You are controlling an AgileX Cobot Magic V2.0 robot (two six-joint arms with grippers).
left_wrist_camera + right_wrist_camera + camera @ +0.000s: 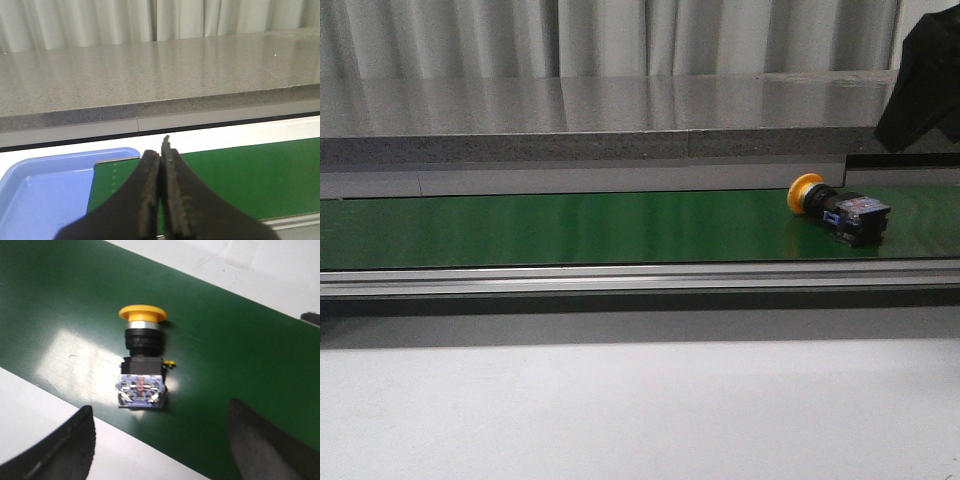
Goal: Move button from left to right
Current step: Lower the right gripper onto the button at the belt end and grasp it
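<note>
The button (838, 207) lies on its side on the green belt (570, 228) at the right, its yellow cap pointing left and its black body to the right. In the right wrist view the button (142, 357) lies just beyond my right gripper (160, 440), which is open and empty above it, fingers wide apart. A dark part of the right arm (923, 80) shows at the top right of the front view. My left gripper (161, 160) is shut and empty, over the belt's left end.
A blue tray (35, 195) sits at the belt's left end. A grey stone ledge (620, 120) runs behind the belt, with curtains beyond. A metal rail (620, 278) borders the belt's near side, then a white table surface (620, 410).
</note>
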